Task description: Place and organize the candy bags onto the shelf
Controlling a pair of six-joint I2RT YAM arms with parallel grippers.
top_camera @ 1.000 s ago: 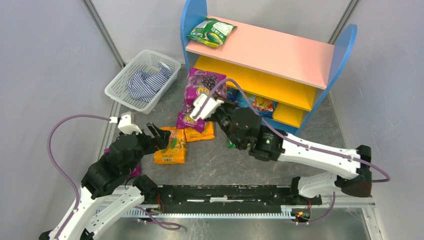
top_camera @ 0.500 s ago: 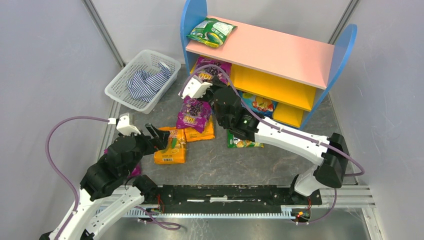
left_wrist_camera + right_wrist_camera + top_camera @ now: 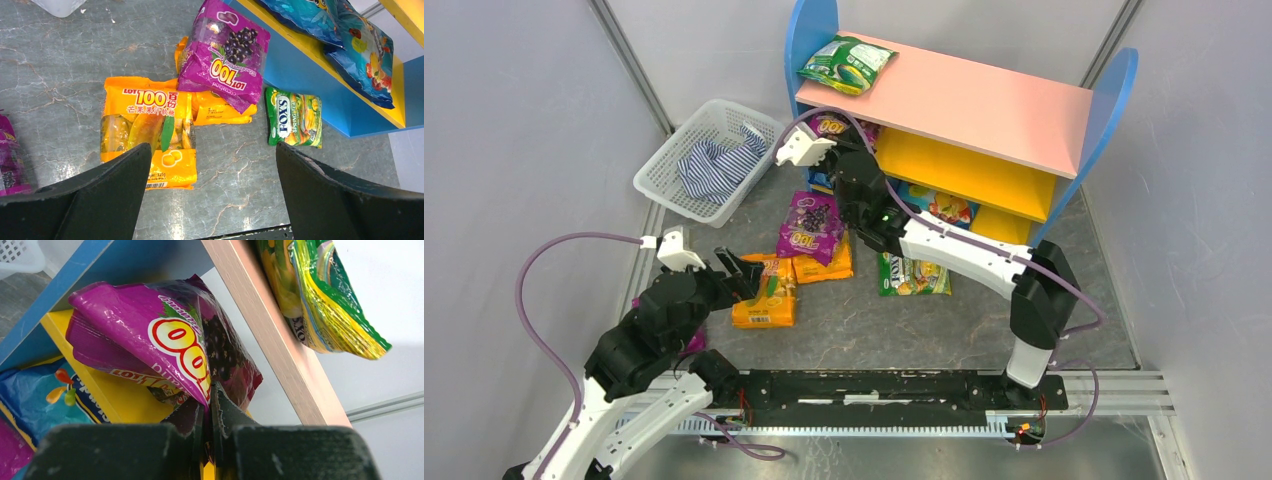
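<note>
A: R gripper (image 3: 210,395), status?
B: Its wrist cam: jaws pinched tight, no gap, on the lower edge of the held purple bag (image 3: 170,345), "100" print facing the cam. The bag's mid-frame, in front of the yellow board (image 3: 112,397) and below the top board (image 3: 270,330). Resting on the yellow or not, can't tell.
A: Top cam agree?
B: Partly. There the arm covers most of it; only a purple scrap shows at the left end of the shelf (image 3: 1114,85), upper centre. But top cam gives the whole shelf, w/ a green bag (image 3: 847,63) lying on the top board's left end. The R wrist cam sees that one from below, upper right, poking past the board edge.
A: L gripper (image 3: 212,150)?
B: Spread wide, nothing in it, over the floor bags. Its cam: an orange bag (image 3: 145,130) centre-left, a second purple bag (image 3: 225,60) top centre lying over another orange bag (image 3: 222,107), and a FOX'S bag (image 3: 294,117) right of centre, just beside the shelf's blue base. Upper right, blue bags (image 3: 350,50) sit on the bottom tier.
A: Anything in one view only?
B: A third purple bag (image 3: 7,160) at the L cam's left edge; top cam gives just a sliver by the L arm. And the striped cloth (image 3: 716,165) in the basket is top cam only, upper left.
</note>
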